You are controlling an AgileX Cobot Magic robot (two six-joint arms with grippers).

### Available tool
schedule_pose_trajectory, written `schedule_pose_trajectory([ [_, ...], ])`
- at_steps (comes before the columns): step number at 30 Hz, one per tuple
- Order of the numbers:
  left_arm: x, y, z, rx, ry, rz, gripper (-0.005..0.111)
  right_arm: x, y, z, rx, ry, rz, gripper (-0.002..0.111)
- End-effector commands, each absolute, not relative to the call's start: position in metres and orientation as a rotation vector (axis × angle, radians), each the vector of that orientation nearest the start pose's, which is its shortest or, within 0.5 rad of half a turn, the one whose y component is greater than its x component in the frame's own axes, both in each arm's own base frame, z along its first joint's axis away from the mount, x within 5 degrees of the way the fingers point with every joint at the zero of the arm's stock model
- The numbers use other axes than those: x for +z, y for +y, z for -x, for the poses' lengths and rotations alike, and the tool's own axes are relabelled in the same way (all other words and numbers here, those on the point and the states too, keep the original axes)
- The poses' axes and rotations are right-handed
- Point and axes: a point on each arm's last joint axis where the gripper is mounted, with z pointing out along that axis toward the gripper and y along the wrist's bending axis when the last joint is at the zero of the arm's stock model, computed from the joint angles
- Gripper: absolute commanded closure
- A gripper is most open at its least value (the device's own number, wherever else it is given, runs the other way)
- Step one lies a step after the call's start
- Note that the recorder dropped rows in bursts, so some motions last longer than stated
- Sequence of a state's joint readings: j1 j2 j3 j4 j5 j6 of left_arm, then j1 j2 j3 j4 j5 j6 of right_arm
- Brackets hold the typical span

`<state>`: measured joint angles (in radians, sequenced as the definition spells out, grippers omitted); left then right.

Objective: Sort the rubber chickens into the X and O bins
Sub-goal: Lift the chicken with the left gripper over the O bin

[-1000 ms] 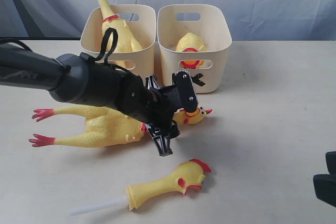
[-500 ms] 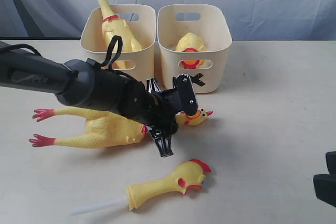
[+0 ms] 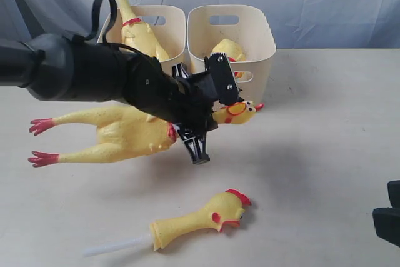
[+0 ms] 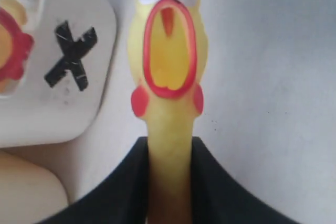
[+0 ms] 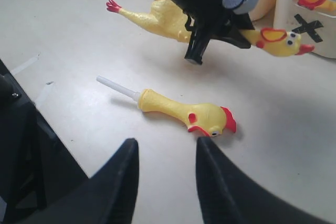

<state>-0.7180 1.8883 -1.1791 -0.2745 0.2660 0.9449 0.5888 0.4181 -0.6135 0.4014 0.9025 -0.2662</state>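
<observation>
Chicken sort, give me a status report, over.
Left gripper shut on chicken at the neck, held off the table. Right gripper open, empty. Stick head on table, not in the way.

One long yellow chicken (image 3: 125, 132) hangs level in the air at mid-scene, its neck pinched in the left gripper (image 4: 169, 182), gaping red-rimmed mouth to the right, red feet to the left. Another whole chicken (image 3: 132, 29) stands upright in the far left bin (image 3: 172, 54). The round headless body (image 3: 226, 50) sits in the far right bin (image 3: 259, 60), marked with a black X. The head-and-neck piece (image 3: 206, 216) lies near, white stick pointing left.
</observation>
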Motion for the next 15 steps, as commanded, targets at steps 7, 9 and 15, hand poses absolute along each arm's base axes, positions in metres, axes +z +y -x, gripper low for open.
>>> schedule_pose_trajectory([
  [7, 0.264, -0.261, -0.296, -0.033, 1.578, -1.366, 0.107, 0.316, 0.059, -0.038, 0.665, 2.027, 0.820, 0.073],
  [9, 0.275, -0.261, -0.298, -0.008, 1.513, -1.309, 0.107, 0.316, 0.059, -0.038, 0.665, 2.027, 0.820, 0.073],
  [15, 0.296, -0.262, -0.304, 0.068, 1.331, -1.181, 0.107, 0.316, 0.059, -0.038, 0.665, 2.027, 0.820, 0.073],
])
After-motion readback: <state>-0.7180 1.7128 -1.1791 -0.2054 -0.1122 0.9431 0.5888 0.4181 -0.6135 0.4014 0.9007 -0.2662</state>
